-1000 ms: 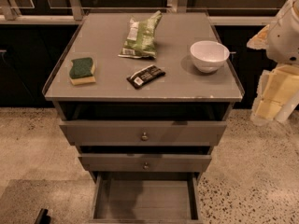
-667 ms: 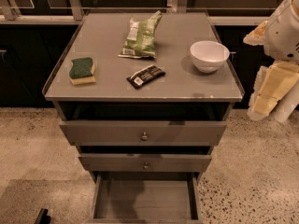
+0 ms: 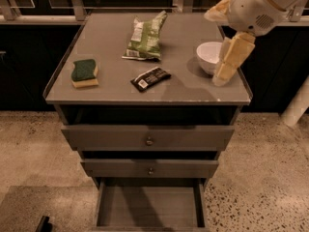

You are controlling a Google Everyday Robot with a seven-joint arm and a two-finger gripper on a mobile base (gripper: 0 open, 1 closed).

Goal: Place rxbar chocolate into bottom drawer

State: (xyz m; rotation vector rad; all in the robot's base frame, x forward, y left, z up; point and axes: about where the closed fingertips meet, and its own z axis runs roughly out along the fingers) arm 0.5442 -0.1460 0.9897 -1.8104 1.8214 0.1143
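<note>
The rxbar chocolate, a small black wrapper with a white patch at its left end, lies flat near the front middle of the cabinet top. The bottom drawer is pulled open below, and its flat floor shows nothing in it. My gripper hangs from the white arm at the upper right. It is above the top's right edge, in front of the white bowl, and well to the right of the bar. It holds nothing that I can see.
A green-and-yellow sponge lies at the left of the top. A crinkled green chip bag lies at the back middle. The two upper drawers with round knobs are pushed in. Speckled floor surrounds the cabinet.
My arm and gripper have moved left and up, from beside the cabinet's right side to over its right edge, in front of the bowl. The objects have not moved.
</note>
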